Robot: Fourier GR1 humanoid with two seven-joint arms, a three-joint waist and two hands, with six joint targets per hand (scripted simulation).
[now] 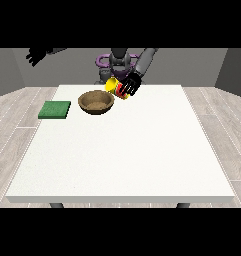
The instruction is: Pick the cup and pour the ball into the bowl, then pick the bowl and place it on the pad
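Observation:
A yellow and red cup (115, 87) is held tipped, its mouth turned left and still tilted up. The hand at the view's right (131, 84) has its fingers curled round the cup, just above and right of the bowl's rim. The bowl stands upright on the white table (127, 150), near its far edge. I cannot make out the ball. A flat green pad (55, 109) lies at the table's left side. The hand at the view's left (36, 55) is raised high, away from the table, fingers spread.
The robot's torso (120, 65) stands behind the table's far edge, right behind the cup and bowl. Wooden flooring surrounds the table.

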